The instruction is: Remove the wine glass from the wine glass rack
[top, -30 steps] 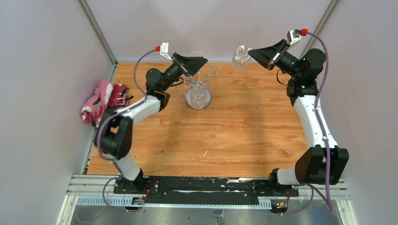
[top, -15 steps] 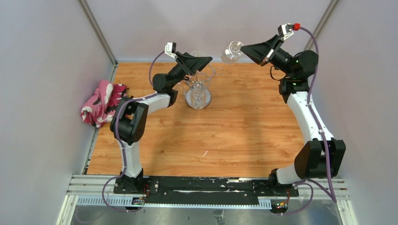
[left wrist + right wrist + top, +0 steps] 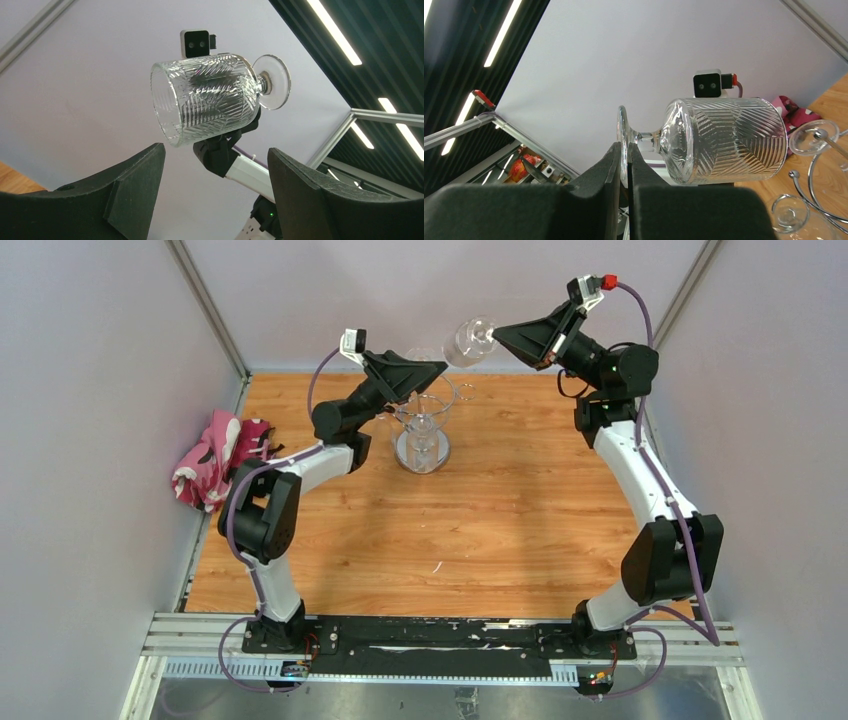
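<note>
Crumpled pink-and-white cloth at the left edge of the wooden table, beside the wall.

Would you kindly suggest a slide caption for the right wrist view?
Right jaws clamp the foot of a ribbed wine glass, held sideways, clear of the wine glass rack.

My right gripper pinches the foot disc of the ribbed wine glass, which lies sideways with its bowl pointing right; the wine glass rack shows chrome rings at lower right.

Wine glass up, R of rack.
</note>
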Robot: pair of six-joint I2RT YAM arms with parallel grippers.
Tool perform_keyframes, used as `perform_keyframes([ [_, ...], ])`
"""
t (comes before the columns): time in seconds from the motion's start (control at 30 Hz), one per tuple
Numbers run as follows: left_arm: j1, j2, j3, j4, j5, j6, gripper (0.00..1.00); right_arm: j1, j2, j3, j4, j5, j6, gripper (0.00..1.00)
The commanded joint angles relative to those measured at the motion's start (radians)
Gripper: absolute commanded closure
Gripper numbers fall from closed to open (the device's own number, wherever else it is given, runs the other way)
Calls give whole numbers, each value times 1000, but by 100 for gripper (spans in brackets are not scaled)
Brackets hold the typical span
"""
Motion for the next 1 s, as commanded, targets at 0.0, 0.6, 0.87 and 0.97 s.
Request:
perform_keyframes([
  [0.0, -4, -29, -35, 47, 17, 13, 20, 35, 1, 42, 121, 34, 52, 100],
  [0.6, 3, -119, -65, 48, 19, 29, 21, 106, 7, -65, 105, 50, 24, 100],
  [0.87, 5, -157, -98, 49, 25, 24, 44, 107, 40, -90, 135, 49, 47, 100],
  [0.97, 5, -189, -101, 48, 33, 30, 54, 114, 58, -98, 129, 32, 49, 100],
])
